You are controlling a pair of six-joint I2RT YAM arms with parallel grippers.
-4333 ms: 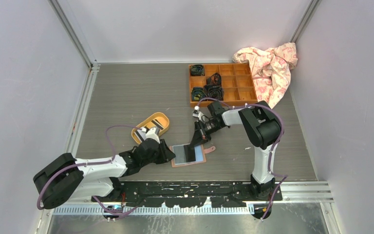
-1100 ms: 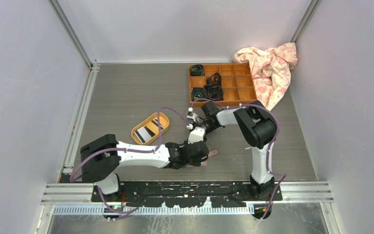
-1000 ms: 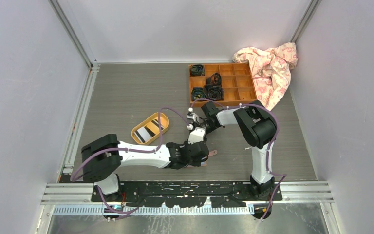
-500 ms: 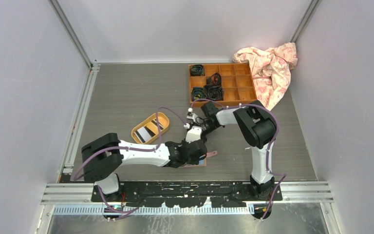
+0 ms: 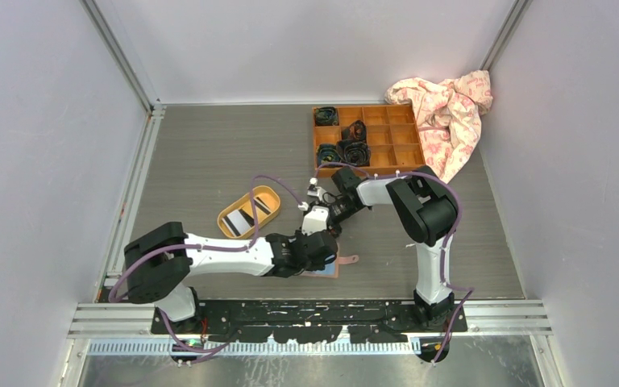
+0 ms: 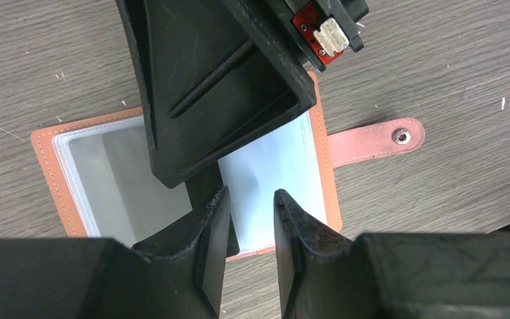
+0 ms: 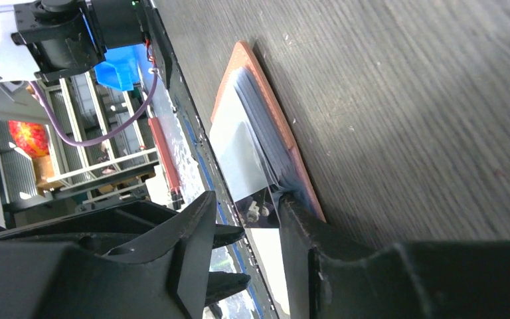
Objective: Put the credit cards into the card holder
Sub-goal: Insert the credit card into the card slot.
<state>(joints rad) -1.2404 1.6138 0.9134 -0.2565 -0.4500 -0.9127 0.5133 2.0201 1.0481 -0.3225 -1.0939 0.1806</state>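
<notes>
Left wrist — card holder [image 6: 280,169] lies open.

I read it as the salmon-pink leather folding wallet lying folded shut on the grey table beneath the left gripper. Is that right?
Not quite. The salmon-pink leather folding wallet lies open, its bluish inner pockets facing up, on the grey table beneath the left gripper. The left wrist view shows it.

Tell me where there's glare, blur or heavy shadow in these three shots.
Top external: even, soft light, sharp throughout, only faint shadows on the table. Left wrist: the card holder is crisp, its clear pocket showing a grey sheen; the jaws read as near-black silhouettes. Right wrist: bright glare on the card holder's plastic sleeve, wood grain soft toward the right edge.
</notes>
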